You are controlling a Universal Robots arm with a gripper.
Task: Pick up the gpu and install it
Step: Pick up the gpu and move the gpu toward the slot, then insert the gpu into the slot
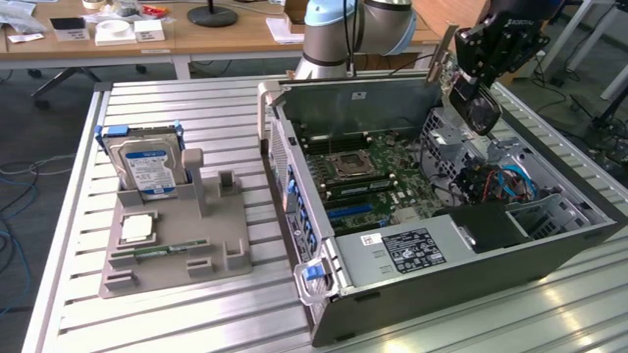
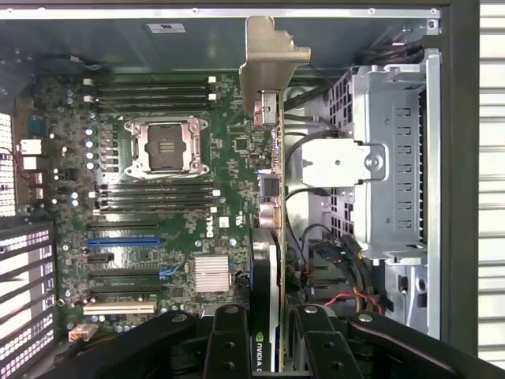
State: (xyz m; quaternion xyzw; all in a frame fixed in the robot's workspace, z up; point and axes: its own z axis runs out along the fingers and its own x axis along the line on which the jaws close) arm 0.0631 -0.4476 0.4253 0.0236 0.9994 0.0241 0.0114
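The gpu (image 1: 479, 109) hangs over the open computer case (image 1: 432, 283) at the exterior view's right, its black shroud facing sideways and its silver bracket (image 1: 445, 53) pointing up and back. My gripper (image 1: 469, 77) is shut on it from above. In the wrist view the gpu (image 2: 269, 201) shows edge-on, with its bracket (image 2: 273, 57) at the far end, and my gripper (image 2: 268, 335) has its black fingers (image 2: 227, 341) clamped on either side of the card. The card hovers above the motherboard (image 2: 181, 197), between the processor socket (image 2: 164, 144) and the drive cage (image 2: 380, 178).
Blue and black expansion slots (image 2: 122, 242) lie on the board beside the card. At the exterior view's left, a grey holder (image 1: 176, 246) carries a silver hard drive (image 1: 147, 168), a processor (image 1: 137, 228) and a memory stick (image 1: 157, 251). Red and blue cables (image 1: 501, 180) run beside the drive cage.
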